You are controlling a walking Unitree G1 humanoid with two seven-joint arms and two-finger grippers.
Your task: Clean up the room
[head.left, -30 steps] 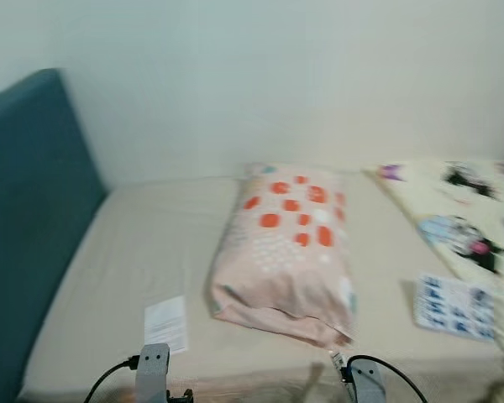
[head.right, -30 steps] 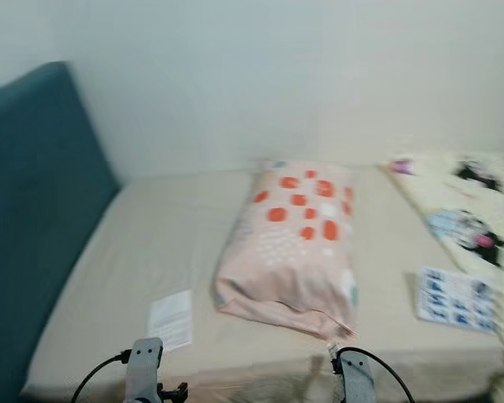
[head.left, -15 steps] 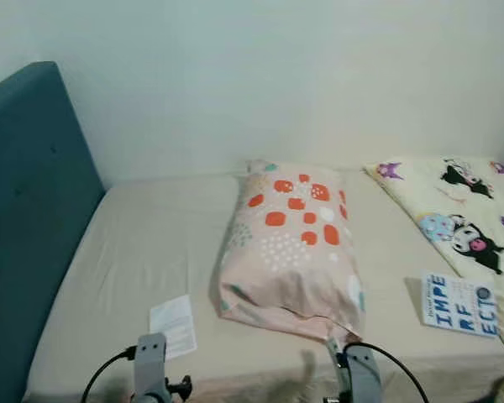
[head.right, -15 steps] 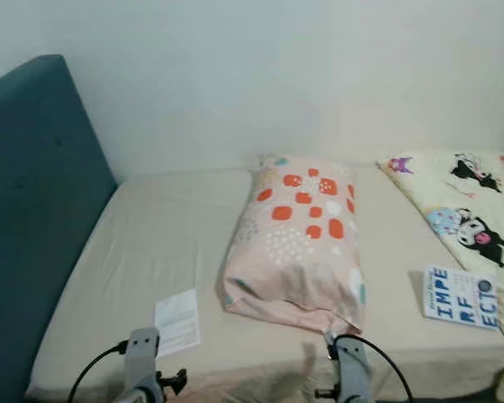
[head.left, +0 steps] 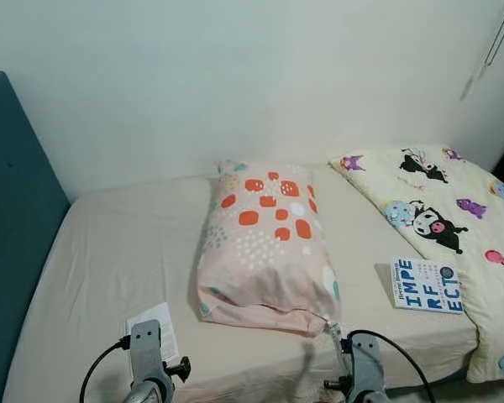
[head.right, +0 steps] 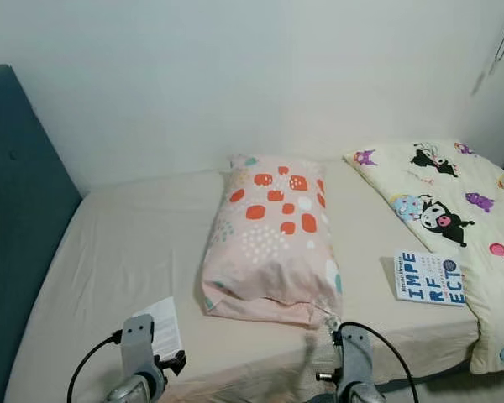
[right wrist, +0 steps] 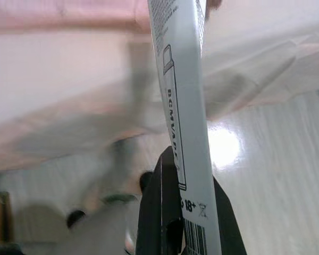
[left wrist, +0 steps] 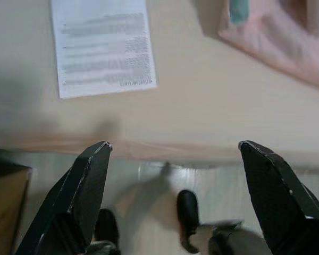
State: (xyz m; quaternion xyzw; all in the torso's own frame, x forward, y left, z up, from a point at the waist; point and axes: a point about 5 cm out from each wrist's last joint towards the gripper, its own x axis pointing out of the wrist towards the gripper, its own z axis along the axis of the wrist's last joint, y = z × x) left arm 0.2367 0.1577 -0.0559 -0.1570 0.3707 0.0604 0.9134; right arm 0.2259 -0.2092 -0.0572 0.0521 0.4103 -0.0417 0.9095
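Your right gripper is clamped on a white printed tube; left gripper gapes wide, holding nothing, above a white paper slip.

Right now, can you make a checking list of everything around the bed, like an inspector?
Surface: bed with a beige sheet, lightly wrinkled.
Job's things: paper slip near the front edge; book beside the cartoon blanket; white tube in the right gripper.
Clutter: spotted pillow lying mid-bed.
Grippers: left gripper open, over the bed's front edge; right gripper shut on the tube.
Cables: black cables looping off both wrists.
Surroundings: teal headboard, plain wall, pale floor.
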